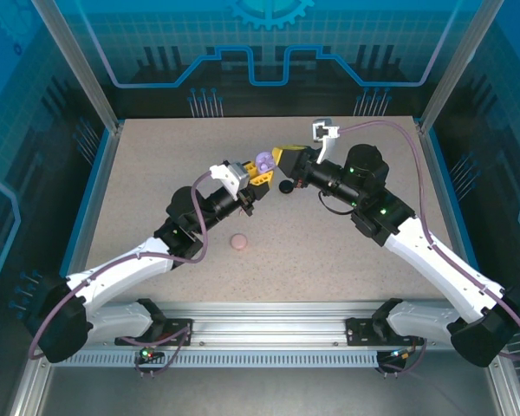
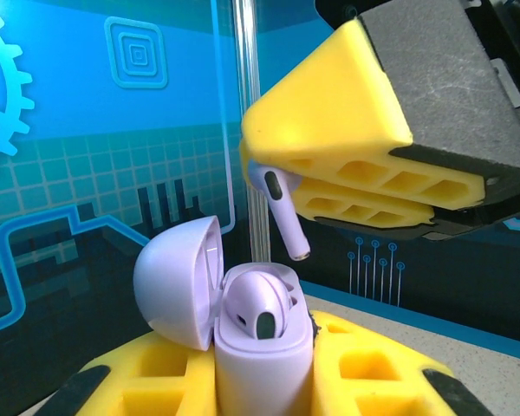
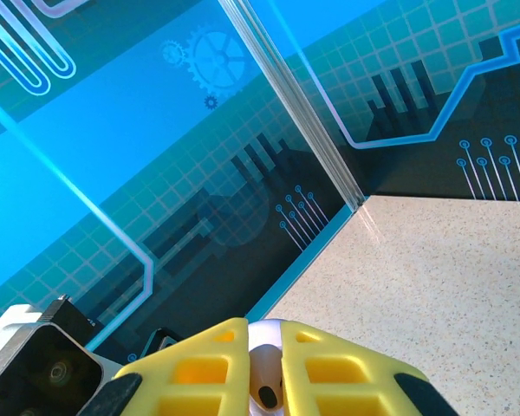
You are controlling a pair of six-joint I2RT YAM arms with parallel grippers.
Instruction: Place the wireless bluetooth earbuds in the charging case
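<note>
The open lavender case [image 2: 264,368] is pinched upright by the left pincer [image 1: 258,177]. One lavender earbud [image 2: 258,305] is already seated inside it. A second earbud [image 2: 282,212] is pinched by the right pincer [image 2: 269,169] just above the case, not touching, with its stem tilted downward. That gap is shown from the left wrist. From the right wrist, the bud is seen between yellow fingers [image 3: 199,364].
</note>
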